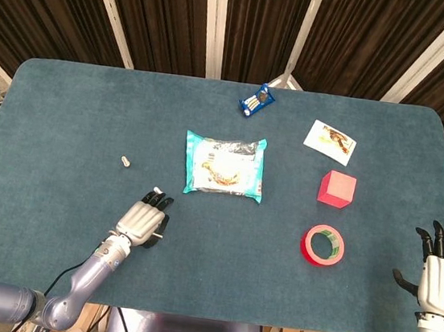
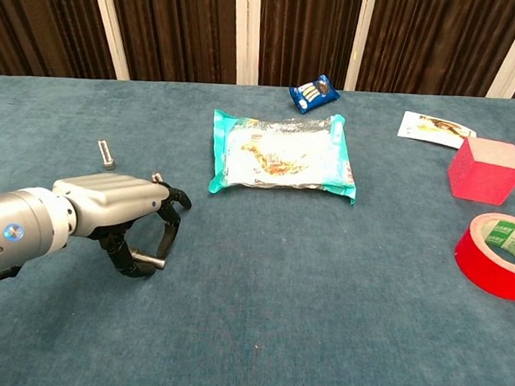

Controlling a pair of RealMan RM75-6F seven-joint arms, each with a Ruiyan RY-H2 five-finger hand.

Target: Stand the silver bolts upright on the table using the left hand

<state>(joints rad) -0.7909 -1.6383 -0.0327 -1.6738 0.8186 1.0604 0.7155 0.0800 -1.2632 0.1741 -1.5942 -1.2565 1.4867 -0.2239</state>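
The left hand (image 2: pixel 117 204) sits low over the blue table (image 2: pixel 258 333) with its fingers (image 2: pixel 170 227) curled down, pinching a silver bolt (image 2: pixel 148 258) that lies sideways between the thumb and a fingertip. Another silver bolt (image 2: pixel 107 155) stands up straight on the table, just past the back of that hand, away from the fingertips and not touching them. The right hand (image 1: pixel 440 275) is far off at the table's edge with its fingers (image 1: pixel 438 239) spread apart, holding nothing.
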